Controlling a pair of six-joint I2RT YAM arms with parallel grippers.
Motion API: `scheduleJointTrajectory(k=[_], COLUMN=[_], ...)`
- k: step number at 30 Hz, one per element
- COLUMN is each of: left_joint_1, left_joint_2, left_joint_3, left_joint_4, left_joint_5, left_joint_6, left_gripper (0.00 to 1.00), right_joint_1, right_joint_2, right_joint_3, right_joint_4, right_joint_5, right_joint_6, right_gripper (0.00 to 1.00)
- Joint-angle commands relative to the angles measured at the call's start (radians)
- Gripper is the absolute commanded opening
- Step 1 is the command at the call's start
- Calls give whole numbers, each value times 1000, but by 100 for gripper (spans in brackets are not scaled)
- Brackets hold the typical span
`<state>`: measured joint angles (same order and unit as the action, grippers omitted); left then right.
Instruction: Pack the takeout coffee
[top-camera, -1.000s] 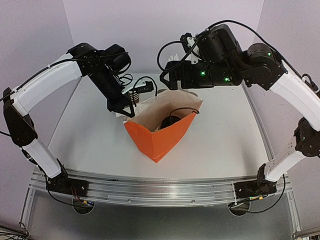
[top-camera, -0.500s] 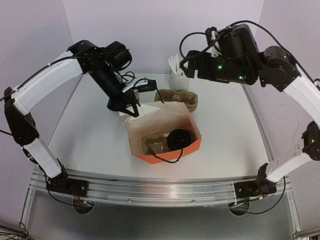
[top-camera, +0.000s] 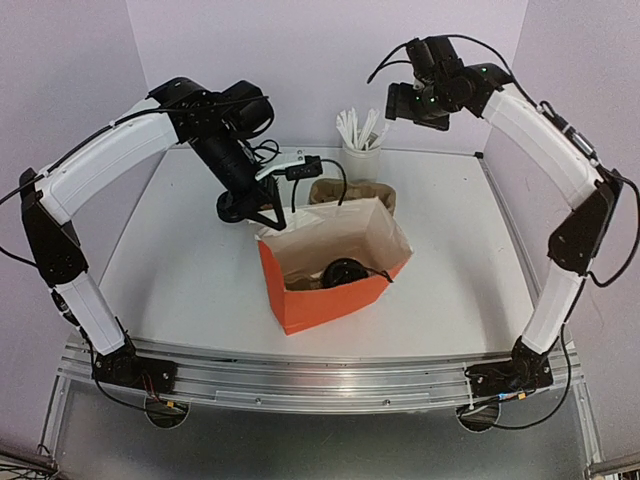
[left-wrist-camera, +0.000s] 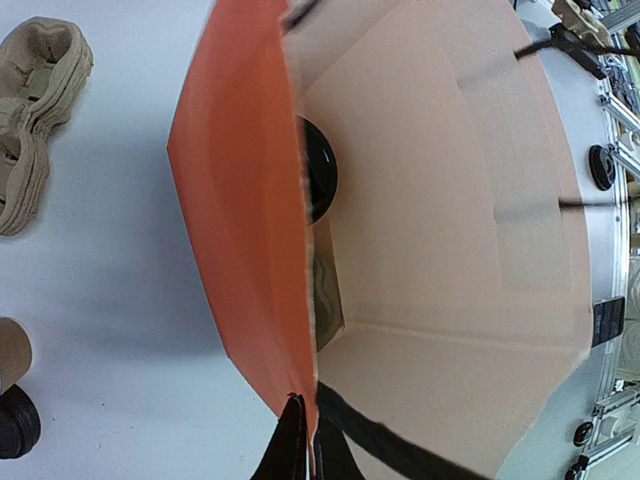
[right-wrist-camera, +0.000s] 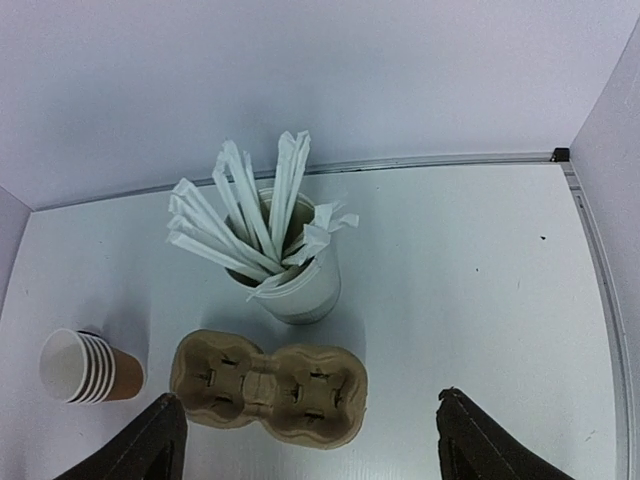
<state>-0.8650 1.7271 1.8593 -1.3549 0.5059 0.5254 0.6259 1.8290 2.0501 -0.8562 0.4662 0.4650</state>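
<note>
Takeout coffee (top-camera: 343, 271): one, in one orange bag (top-camera: 330, 298); straw cup (top-camera: 362, 160): one.

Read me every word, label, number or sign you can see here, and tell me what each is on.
No readable text in any view.
Orange paper bag: plain, no print showing.
White cup of paper-wrapped straws: no print showing.
Small black label at the far right of the left wrist view: too small and blurred to read.
</note>
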Motion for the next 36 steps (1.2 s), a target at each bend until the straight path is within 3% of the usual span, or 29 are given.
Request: scheduleJointTrajectory(k=[1, 11, 16, 29, 31, 36], left_joint_1=[3, 23, 38, 53, 54, 55], left_joint_2=[26, 12, -8, -14, -16, -12], left_joint_3=[60, 76, 90, 77, 74, 73], left_joint_4=[-190, -149, -128, -131, -129, -126], left_joint_5=[-1, -44, -66, -78, -76, -70], left_joint_6=[-61, -78, -82, -80, -81, -82], left_gripper=[3, 18, 23, 23, 23, 23], right_joint_1=[-83, -85, -86, -86, -85, -86], right_joint_2=[153, 407, 451, 541, 541, 542], right_joint_3=[116, 299, 301, 328, 324, 341], right_joint_4=[54, 100, 116, 134, 136, 141], right_joint_5=[-188, -301, -283, -201, -193, -178], right_joint_6=[-91, -266, -308, -354, -359, -363], right_gripper=[78, 53, 49, 38, 32, 3])
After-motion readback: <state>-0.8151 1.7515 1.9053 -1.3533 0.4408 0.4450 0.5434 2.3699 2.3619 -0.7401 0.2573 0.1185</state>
